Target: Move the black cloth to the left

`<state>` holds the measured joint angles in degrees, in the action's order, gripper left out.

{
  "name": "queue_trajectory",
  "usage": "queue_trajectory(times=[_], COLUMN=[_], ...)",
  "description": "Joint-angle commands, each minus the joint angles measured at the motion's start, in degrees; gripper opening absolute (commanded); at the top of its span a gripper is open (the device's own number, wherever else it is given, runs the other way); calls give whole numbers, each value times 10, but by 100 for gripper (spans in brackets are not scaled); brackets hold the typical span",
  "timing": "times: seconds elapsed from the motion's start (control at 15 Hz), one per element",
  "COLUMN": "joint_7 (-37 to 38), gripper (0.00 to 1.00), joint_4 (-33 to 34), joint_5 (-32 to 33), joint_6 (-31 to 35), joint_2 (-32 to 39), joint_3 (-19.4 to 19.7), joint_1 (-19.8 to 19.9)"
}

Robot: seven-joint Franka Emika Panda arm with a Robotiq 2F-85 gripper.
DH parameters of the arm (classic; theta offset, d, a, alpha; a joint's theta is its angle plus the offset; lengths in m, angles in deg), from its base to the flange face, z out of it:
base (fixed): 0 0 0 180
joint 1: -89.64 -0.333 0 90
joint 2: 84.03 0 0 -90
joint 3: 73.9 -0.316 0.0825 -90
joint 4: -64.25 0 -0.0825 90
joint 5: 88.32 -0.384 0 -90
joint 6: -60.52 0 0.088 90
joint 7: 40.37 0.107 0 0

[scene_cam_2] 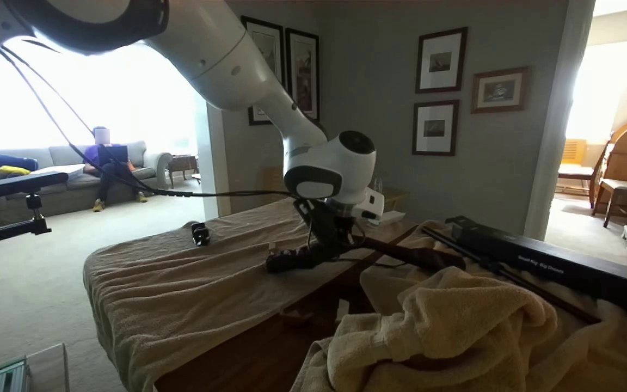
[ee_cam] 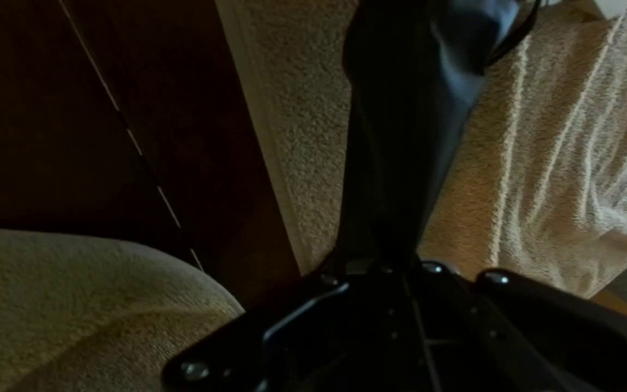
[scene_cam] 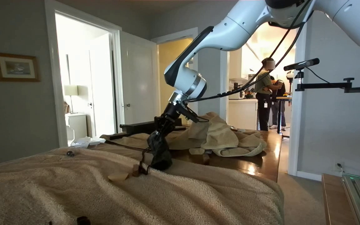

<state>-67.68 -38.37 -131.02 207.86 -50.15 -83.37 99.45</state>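
The black cloth (scene_cam: 160, 153) looks like a dark, bag-like piece with thin cords. It hangs down from my gripper (scene_cam: 158, 132) in an exterior view, its lower end at or just above the tan blanket (scene_cam: 111, 190); I cannot tell if it touches. The cloth also shows in an exterior view (scene_cam_2: 294, 258) and in the wrist view (ee_cam: 409, 120), stretching away from the fingertips. My gripper (ee_cam: 381, 262) is shut on the cloth's near end in the wrist view. The fingertips are dark and partly merge with the cloth.
A bunched beige towel (scene_cam_2: 455, 316) lies on the dark wooden table (scene_cam_2: 232, 348). A long black box (scene_cam_2: 553, 264) lies at the far edge, beside a thin dark rod (scene_cam_2: 542, 294). Small tan pieces (scene_cam: 118, 177) and a small black object (scene_cam_2: 200, 234) lie on the blanket.
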Motion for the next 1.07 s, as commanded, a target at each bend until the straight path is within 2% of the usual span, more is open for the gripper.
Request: queue_trajectory(times=[0.0,0.27,0.53,0.73,1.0], joint_7=[-44,-119,-214,-264,-309], gripper=[0,0,0,0,0], joint_4=[-48,-102,-159,-202,-232], joint_5=[-38,-101,-173,-175,-126], joint_6=[9,6,-31,-64,-98], joint_2=[-71,-157,-240,-291,-331], joint_3=[-40,-64,-51,-31,-13], joint_1=[24,27,0,-34,-84])
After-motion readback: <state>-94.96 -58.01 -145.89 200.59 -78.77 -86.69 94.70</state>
